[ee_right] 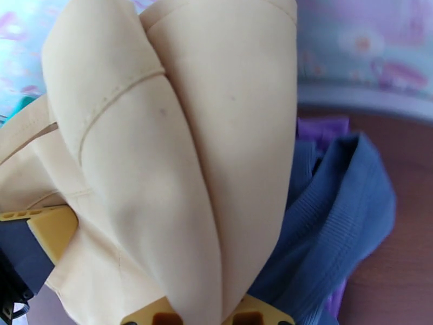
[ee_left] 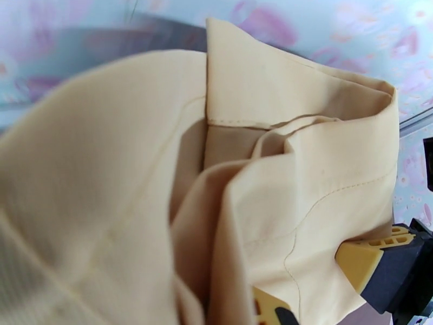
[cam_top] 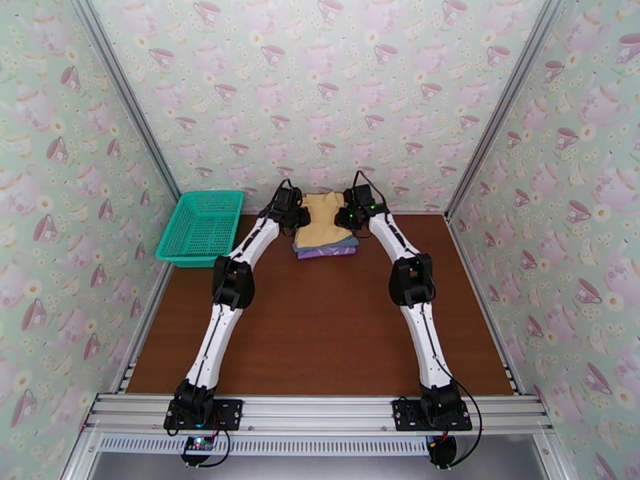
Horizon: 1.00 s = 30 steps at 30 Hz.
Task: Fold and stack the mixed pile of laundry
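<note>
The mustard-yellow garment [cam_top: 323, 220] is held bunched at the far middle of the table between both grippers. My left gripper [cam_top: 299, 215] is shut on its left side; one yellow fingertip [ee_left: 269, 312] pokes out under the cloth [ee_left: 162, 185]. My right gripper [ee_right: 200, 316] is shut on its right side, folds of yellow cloth [ee_right: 178, 158] pinched between the fingers. Under it lie the grey-blue garment [ee_right: 335, 212] and the lilac-purple shirt [cam_top: 324, 253], folded in a stack. The other gripper's yellow finger [ee_right: 46, 228] shows at the left of the right wrist view.
A teal mesh basket [cam_top: 202, 226] stands at the back left corner against the wall. The brown table [cam_top: 320, 330] stretches bare toward the arm bases. Wallpapered walls close in on the back and both sides.
</note>
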Tool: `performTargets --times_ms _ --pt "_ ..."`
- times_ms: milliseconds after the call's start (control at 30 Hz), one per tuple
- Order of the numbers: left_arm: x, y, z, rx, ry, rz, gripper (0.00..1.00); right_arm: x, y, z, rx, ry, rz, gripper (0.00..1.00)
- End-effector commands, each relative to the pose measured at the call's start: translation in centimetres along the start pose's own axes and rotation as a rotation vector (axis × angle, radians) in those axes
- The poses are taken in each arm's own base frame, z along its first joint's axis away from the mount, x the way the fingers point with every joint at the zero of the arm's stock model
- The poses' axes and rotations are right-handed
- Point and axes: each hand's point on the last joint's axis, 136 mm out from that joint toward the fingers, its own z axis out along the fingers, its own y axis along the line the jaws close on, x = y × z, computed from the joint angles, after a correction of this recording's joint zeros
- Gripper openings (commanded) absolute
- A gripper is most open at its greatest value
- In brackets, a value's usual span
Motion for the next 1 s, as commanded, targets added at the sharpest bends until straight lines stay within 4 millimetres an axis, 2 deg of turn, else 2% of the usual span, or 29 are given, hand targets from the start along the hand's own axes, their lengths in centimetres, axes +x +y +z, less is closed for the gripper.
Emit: performTargets --times_ms 0,33,100,167,233,267,300,333,433,500,567,633,700,767,833,867,900,967 --pt "-1.9 3.3 0.7 -0.006 -0.059 -0.066 0.39 0.7 -3.7 1.0 0.076 0.019 0.083 0.0" --pt "-1.7 3.5 1.1 -0.002 -0.061 -0.071 0.56 0.8 -3.9 1.2 0.079 0.02 0.086 0.04" --pt "-2.0 3.6 1.4 0.009 -0.078 -0.073 0.85 0.8 -4.1 1.3 0.082 0.015 0.086 0.21" --pt "-2.8 3.0 1.1 0.036 -0.103 -0.062 1.0 0.0 -3.9 0.6 0.087 -0.005 0.075 0.35" --pt "-4.1 1.3 0.0 0.095 -0.13 -0.027 1.0 -1.2 -3.2 -0.9 0.084 -0.034 0.054 0.53" --pt "-5.1 0.4 -1.0 0.112 -0.155 -0.007 1.0 -2.1 -2.9 -2.2 0.086 -0.053 0.042 0.66" --pt "-6.2 -0.4 -2.3 0.117 -0.181 0.014 1.0 -2.9 -2.4 -3.7 0.09 -0.073 0.027 0.95" --pt "-7.1 -1.1 -3.6 0.115 -0.208 0.03 1.0 -3.5 -2.0 -5.1 0.097 -0.09 0.012 1.0" --pt "-10.2 -3.3 -9.7 0.077 -0.319 0.11 1.0 -4.9 -0.6 -11.1 0.125 -0.165 -0.042 1.0" --pt "-11.3 -4.6 -14.9 0.046 -0.406 0.176 1.0 -5.1 0.6 -15.9 0.142 -0.242 -0.088 1.0" --pt "-11.5 -5.4 -20.4 0.013 -0.502 0.225 1.0 -3.7 0.9 -20.0 0.173 -0.301 -0.127 1.0" --pt "-10.6 -4.9 -25.5 -0.05 -0.585 0.264 1.0 -1.8 0.8 -24.0 0.21 -0.365 -0.164 1.0" --pt "-8.4 -2.8 -30.4 -0.157 -0.654 0.286 1.0 1.0 -0.1 -27.4 0.27 -0.438 -0.203 1.0" --pt "-5.5 -0.2 -33.7 -0.259 -0.695 0.308 1.0 3.7 -1.9 -30.0 0.355 -0.529 -0.222 1.0" --pt "-2.4 3.0 -36.3 -0.371 -0.728 0.304 1.0 6.7 -4.8 -32.5 0.483 -0.636 -0.188 1.0" --pt "-0.2 5.5 -36.9 -0.456 -0.727 0.289 1.0 8.3 -6.5 -33.3 0.549 -0.684 -0.171 1.0" --pt "1.8 7.5 -37.3 -0.501 -0.724 0.283 1.0 9.9 -7.4 -33.7 0.577 -0.73 -0.202 1.0" --pt "5.3 9.6 -37.7 -0.522 -0.746 0.319 1.0 12.5 -8.5 -33.8 0.597 -0.791 -0.26 1.0"
